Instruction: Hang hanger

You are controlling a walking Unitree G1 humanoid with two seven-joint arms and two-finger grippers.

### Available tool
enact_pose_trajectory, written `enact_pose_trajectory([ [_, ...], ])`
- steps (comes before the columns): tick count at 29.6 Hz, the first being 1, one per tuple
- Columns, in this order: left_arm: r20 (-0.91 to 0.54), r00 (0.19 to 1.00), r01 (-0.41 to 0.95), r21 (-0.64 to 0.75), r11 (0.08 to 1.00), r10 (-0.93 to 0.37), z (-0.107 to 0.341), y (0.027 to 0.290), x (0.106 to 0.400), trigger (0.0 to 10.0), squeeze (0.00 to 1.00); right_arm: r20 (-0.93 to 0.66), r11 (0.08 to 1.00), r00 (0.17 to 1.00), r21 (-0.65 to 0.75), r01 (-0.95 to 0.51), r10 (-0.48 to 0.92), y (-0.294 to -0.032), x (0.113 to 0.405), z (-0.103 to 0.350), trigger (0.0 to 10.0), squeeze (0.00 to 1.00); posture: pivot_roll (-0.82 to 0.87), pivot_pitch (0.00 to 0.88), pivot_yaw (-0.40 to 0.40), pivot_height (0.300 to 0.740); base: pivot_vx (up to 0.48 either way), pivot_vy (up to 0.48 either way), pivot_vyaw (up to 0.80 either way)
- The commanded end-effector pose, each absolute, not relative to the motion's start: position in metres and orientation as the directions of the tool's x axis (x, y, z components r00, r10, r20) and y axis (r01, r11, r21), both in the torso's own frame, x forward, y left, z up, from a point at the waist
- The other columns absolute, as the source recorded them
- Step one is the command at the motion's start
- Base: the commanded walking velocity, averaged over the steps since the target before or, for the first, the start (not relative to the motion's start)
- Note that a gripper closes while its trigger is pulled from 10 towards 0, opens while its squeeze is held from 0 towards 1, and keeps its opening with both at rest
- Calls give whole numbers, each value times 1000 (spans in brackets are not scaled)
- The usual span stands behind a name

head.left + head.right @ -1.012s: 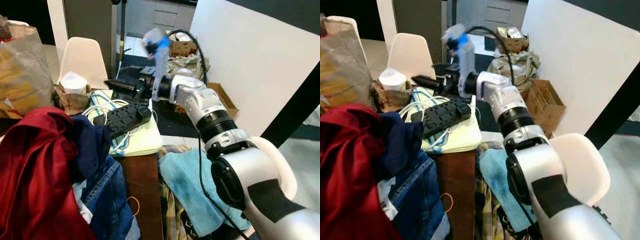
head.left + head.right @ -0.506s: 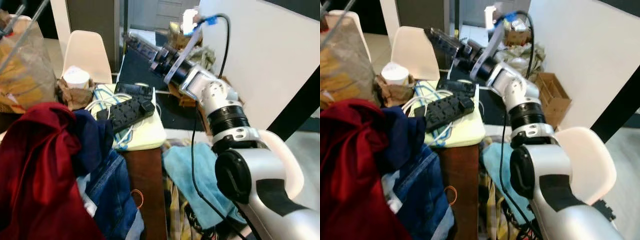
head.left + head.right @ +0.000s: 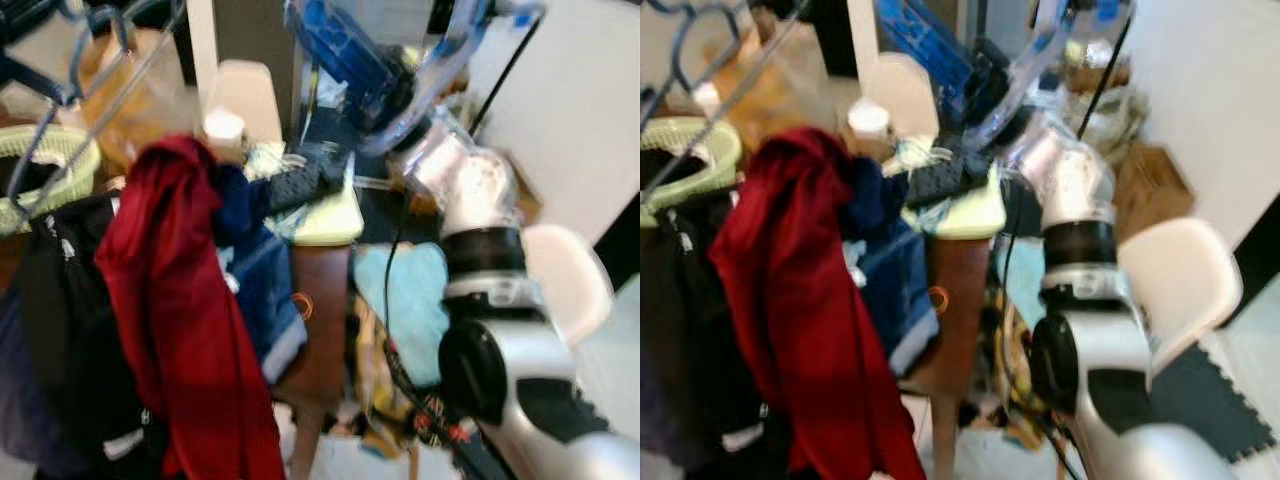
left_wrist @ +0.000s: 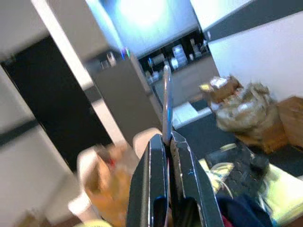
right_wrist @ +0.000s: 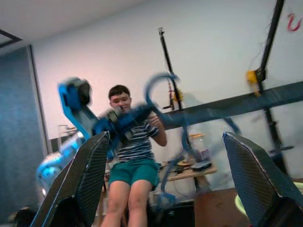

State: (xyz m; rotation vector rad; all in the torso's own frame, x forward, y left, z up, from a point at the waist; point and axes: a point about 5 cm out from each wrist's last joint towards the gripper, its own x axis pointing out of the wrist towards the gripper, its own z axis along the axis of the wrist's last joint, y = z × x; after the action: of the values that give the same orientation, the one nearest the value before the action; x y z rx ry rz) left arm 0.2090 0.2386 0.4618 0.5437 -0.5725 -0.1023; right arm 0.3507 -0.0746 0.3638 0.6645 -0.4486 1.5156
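Left fingers (image 4: 166, 156) pinch the hanger (image 4: 166, 101) (right spread wide).

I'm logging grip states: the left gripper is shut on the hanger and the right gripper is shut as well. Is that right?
Not quite: the right gripper is open, its two fingers wide apart in the right wrist view. The left gripper is indeed shut on the hanger.

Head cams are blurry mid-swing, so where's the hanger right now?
The blue hanger is up at the far left of the head views, above the green basket, clamped in the left gripper.
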Motion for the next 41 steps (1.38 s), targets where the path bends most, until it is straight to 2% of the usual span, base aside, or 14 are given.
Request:
enact_pose_trajectory([
  [1, 486, 848, -88, 523, 848, -212, 470, 246, 206, 10000, 0, 649, -60, 33, 121, -991, 760, -72, 349, 364, 10000, 0, 133, 0, -69, 740, -446, 0, 0],
  [8, 474, 822, 76, 459, 885, -316, 467, 232, 205, 10000, 0, 604, -20, 66, 134, -991, 794, -66, 350, 356, 10000, 0, 132, 0, -71, 740, -434, 0, 0],
  [10, 352, 826, 290, 406, 867, -441, 432, 218, 220, 10000, 0, 557, 4, 49, 81, -997, 829, -66, 348, 353, 10000, 0, 132, 0, -73, 740, 0, 0, 0],
  [14, 234, 817, 419, 389, 821, -528, 402, 208, 227, 10000, 0, 535, 16, 37, 44, -999, 844, -70, 346, 353, 10000, 0, 132, 0, -73, 740, 0, 0, 0],
  [15, 106, 789, 539, 353, 765, -605, 371, 201, 230, 10000, 0, 517, 30, 25, 0, -1000, 855, -77, 344, 354, 10000, 0, 129, 0, -72, 740, 0, 0, 0],
  [24, -82, 711, 699, 180, 692, -698, 315, 205, 233, 10000, 0, 479, 19, -42, -123, -992, 877, -98, 335, 361, 10000, 0, 117, 0, -68, 740, 0, 0, 0],
  [27, -145, 657, 753, 94, 651, -740, 291, 211, 231, 10000, 0, 364, -7, -77, -192, -981, 928, -101, 329, 353, 10000, 0, 112, 0, -66, 740, 0, 0, 0],
  [28, -187, 603, 793, 42, 607, -775, 276, 213, 228, 10000, 0, 201, -40, -92, -247, -968, 975, -97, 324, 336, 10000, 0, 109, 0, -63, 740, 0, 0, 0],
  [32, -187, 603, 793, 42, 607, -775, 276, 213, 228, 10000, 0, 201, -40, -92, -247, -968, 975, -97, 324, 336, 10000, 0, 109, 0, -63, 740, 0, 0, 0],
  [33, -243, 535, 838, 31, 544, -810, 267, 210, 223, 10000, 0, -22, -92, -89, -296, -951, 996, -91, 322, 311, 10000, 0, 108, 0, -64, 740, 0, 0, 0],
  [34, -243, 535, 838, 31, 544, -810, 267, 210, 223, 10000, 0, -22, -92, -89, -296, -951, 996, -91, 322, 311, 10000, 0, 108, 0, -64, 740, 0, 0, 0],
  [35, -319, 477, 873, 60, 485, -819, 264, 206, 220, 10000, 0, -200, -156, -93, -324, -933, 975, -90, 320, 292, 10000, 0, 109, 0, -59, 740, 0, 0, 0],
  [37, -319, 477, 873, 60, 485, -819, 264, 206, 220, 10000, 0, -200, -156, -93, -324, -933, 975, -90, 320, 292, 10000, 0, 109, 0, -59, 740, 0, 0, 0],
  [41, -486, 425, 905, 189, 382, -764, 266, 204, 214, 10000, 0, -495, -241, -31, -368, -898, 868, -111, 326, 272, 10000, 0, 101, 0, -64, 740, 0, 0, 0],
])
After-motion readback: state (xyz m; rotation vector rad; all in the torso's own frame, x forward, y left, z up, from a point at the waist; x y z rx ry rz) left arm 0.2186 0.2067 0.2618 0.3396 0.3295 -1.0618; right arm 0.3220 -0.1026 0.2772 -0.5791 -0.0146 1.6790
